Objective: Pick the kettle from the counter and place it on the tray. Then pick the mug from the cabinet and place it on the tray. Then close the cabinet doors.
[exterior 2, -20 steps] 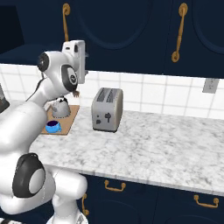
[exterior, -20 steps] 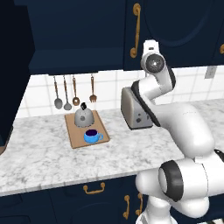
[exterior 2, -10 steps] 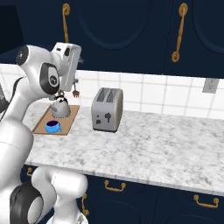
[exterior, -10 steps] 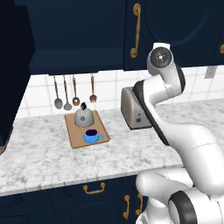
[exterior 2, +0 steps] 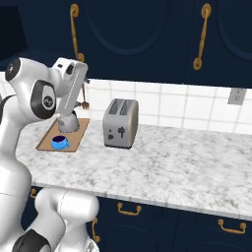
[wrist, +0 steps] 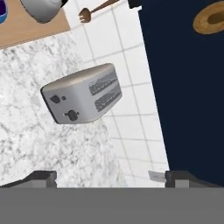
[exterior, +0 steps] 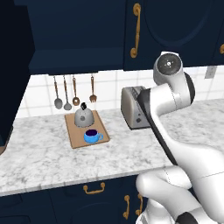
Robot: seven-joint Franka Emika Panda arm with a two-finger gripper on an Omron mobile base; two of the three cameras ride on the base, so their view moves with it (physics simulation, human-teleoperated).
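Left base view: on the counter [exterior: 52,153], the tray [exterior: 78,133] lies below a row of hanging utensils [exterior: 74,92] on the tiled wall. The kettle [exterior: 83,116] stands upright on the tray's back half. The mug [exterior: 92,136] sits on the front half, just in front of the kettle, its handle pointing right. A toaster [exterior: 133,108] stands to the right of the tray, apart from it. The white arm [exterior: 170,94] rises in front of the toaster and partly hides it. Above, one cabinet door [exterior: 175,30] with a brass handle [exterior: 136,30] is shut, and at the far left a dark door [exterior: 15,70] stands swung out over the counter.

Right base view: the tray [exterior 2: 49,140] carries the mug [exterior 2: 60,142] near its front edge. The kettle [exterior 2: 69,123] stands behind the mug, its top partly hidden by the gripper. The toaster [exterior 2: 120,123] stands to the tray's right on the counter [exterior 2: 172,162]. The doors [exterior 2: 147,39] overhead are shut.

Hand view: the gripper [wrist: 109,177] has its jaws spread wide, one fingertip [wrist: 41,177] at each lower corner, with nothing between them and nothing touched. The picture is rolled. The toaster [wrist: 83,94] lies in the middle on the counter [wrist: 35,148]. The tray [wrist: 30,26], the kettle [wrist: 41,8] and a sliver of the blue mug [wrist: 2,11] sit at the upper left. A navy door [wrist: 188,83] with part of a brass handle [wrist: 210,17] stands along the right side.
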